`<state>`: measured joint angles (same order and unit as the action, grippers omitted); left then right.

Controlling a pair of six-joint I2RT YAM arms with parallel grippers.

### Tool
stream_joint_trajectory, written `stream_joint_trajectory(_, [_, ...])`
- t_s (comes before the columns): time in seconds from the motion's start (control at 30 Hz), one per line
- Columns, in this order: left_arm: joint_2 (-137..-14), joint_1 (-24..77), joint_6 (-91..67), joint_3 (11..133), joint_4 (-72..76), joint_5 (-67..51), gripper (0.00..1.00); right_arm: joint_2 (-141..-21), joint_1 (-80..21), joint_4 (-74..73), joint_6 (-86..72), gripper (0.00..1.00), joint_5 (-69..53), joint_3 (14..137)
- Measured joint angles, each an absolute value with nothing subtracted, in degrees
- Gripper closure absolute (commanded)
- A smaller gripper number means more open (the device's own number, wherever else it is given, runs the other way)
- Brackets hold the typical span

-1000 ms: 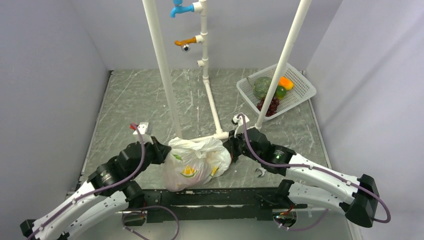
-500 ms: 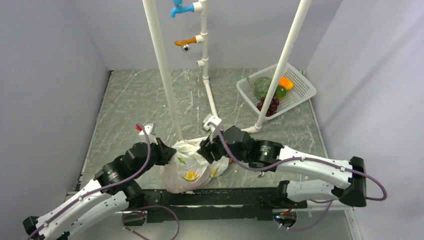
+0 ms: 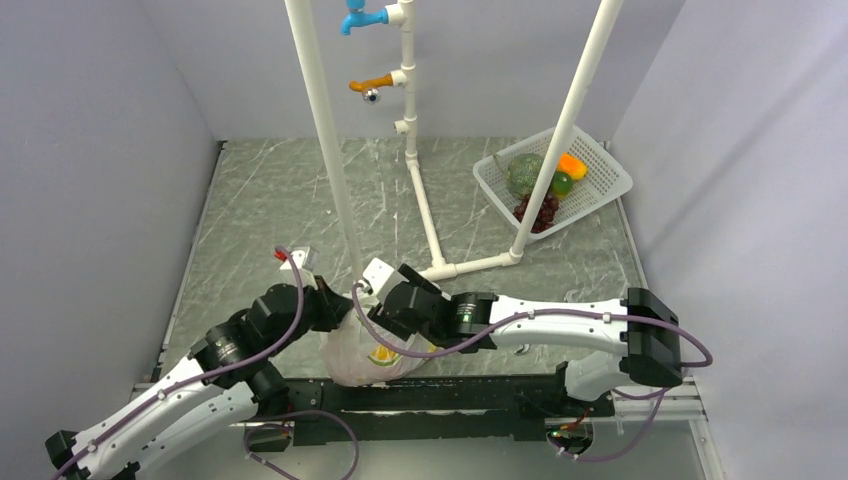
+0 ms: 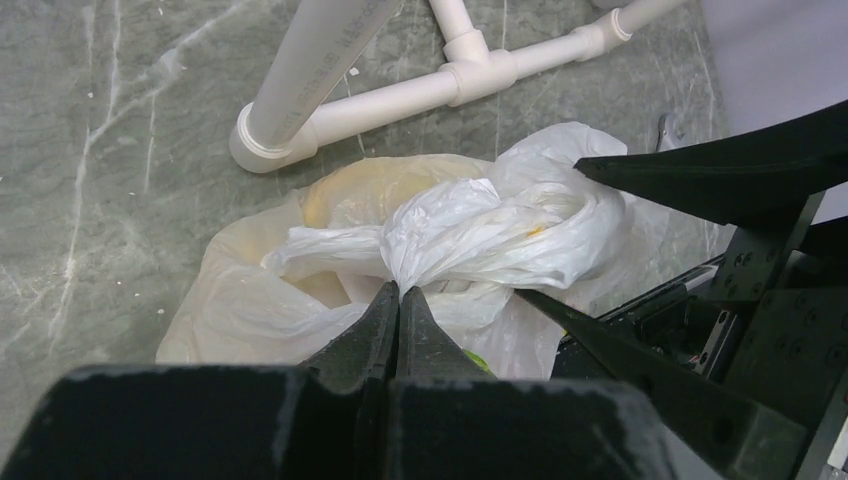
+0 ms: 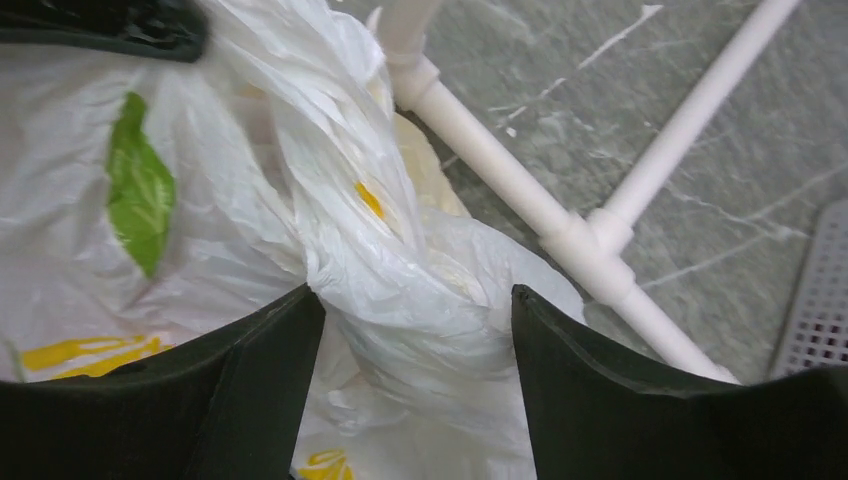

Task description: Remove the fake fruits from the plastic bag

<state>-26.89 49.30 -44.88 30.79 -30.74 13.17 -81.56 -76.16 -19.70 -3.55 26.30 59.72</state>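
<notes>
Pinching a twisted bunch of the plastic bag (image 4: pixel 470 230) with the left gripper (image 4: pixel 400 296), tips pressed tight together on the film. Straddling another rope of that bag with the right gripper (image 5: pixel 415 300), fingers (image 5: pixel 260 380) spread wide on either side of it. Lying crumpled at the near edge of the grey table (image 3: pixel 260 200), between both arms, just beside the foot of the white pipe frame (image 4: pixel 400 95). Showing only a yellowish tint through the film, the fake fruits inside not being told apart. Sitting well apart in the far right corner, a white basket (image 3: pixel 600 185).

no legible text, labels, or numbers
</notes>
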Motion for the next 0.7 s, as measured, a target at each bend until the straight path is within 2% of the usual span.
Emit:
stream_joint_trajectory(0.03, [-26.68,49.30,-44.91,30.79,-31.09,13.23,1.00,-81.97,-76.38,-20.14,-3.51,0.52,27.81,59.70])
stream_joint_trajectory(0.1, [-26.20,49.30,-44.97,30.76,-31.55,13.41,1.00,-81.82,-76.62,-20.16,-3.75,0.65,30.61,59.64])
stream_joint_trajectory(0.23, [-24.99,49.30,-45.15,30.76,-32.64,14.00,1.00,-78.72,-76.71,-18.46,-5.52,0.73,35.40,57.67])
stream_joint_trajectory(0.4, [-23.27,49.39,-45.82,30.76,-32.82,14.15,1.00,-68.84,-73.84,-15.03,-10.28,0.93,34.13,52.38])
stream_joint_trajectory(0.57, [-21.52,49.91,-47.09,30.96,-29.56,12.78,1.00,-60.16,-62.11,-9.93,-17.80,1.00,17.93,46.13])
stream_joint_trajectory(0.7, [-20.21,49.95,-47.72,30.98,-31.05,12.71,1.00,-58.92,-57.39,-9.06,-20.27,1.00,7.70,43.33])
